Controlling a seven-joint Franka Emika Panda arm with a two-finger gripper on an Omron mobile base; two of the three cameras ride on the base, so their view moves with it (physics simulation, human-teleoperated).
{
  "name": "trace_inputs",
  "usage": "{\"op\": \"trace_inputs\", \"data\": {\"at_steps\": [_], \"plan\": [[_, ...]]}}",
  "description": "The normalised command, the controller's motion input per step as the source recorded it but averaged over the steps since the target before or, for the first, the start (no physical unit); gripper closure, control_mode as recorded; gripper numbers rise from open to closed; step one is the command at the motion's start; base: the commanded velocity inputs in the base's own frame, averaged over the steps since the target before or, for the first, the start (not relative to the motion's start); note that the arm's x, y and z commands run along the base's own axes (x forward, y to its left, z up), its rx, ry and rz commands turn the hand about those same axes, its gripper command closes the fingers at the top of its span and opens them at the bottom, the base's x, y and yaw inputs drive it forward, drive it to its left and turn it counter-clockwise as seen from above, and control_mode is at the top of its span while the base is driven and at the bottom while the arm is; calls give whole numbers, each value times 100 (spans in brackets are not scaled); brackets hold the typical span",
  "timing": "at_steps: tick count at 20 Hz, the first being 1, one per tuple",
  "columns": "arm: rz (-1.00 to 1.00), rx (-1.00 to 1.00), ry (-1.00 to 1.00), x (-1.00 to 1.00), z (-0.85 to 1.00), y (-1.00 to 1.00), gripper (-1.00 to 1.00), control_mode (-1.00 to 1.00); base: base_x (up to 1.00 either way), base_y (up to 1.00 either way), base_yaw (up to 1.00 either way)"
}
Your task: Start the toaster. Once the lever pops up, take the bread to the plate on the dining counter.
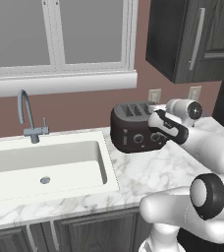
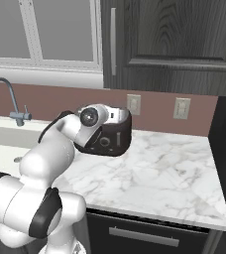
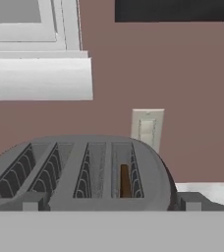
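where toaster (image 3: 79, 172) shows four slots, brown bread (image 3: 125, 181) fills rightmost.

The toaster (image 1: 133, 129) is showing glossy near-black, its knobs ringed in silver; from the hand view its top is looking grey, with a dark brown bread (image 3: 125, 180) slice sitting in one slot. The worktop (image 2: 159, 168) is wearing white marble with grey veins. At twelve o'clock the wall (image 1: 84, 108) is glowing dusty brown-pink, with cream outlets (image 2: 133, 104). The cabinets (image 2: 169, 44) are showing dark charcoal woodgrain.
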Motion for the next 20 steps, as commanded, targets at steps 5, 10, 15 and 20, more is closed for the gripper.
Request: {"op": "trace_inputs", "data": {"at_steps": [5, 10, 15, 20], "plan": [[0, 0, 0, 3, -1, -8, -100, -100, 0, 0, 0], [0, 0, 0, 10, 0, -2, -100, -100, 0, 0, 0], [0, 0, 0, 8, 0, -4, -100, -100, 0, 0, 0], [0, 0, 0, 1, 0, -10, -100, -100, 0, 0, 0]]}}
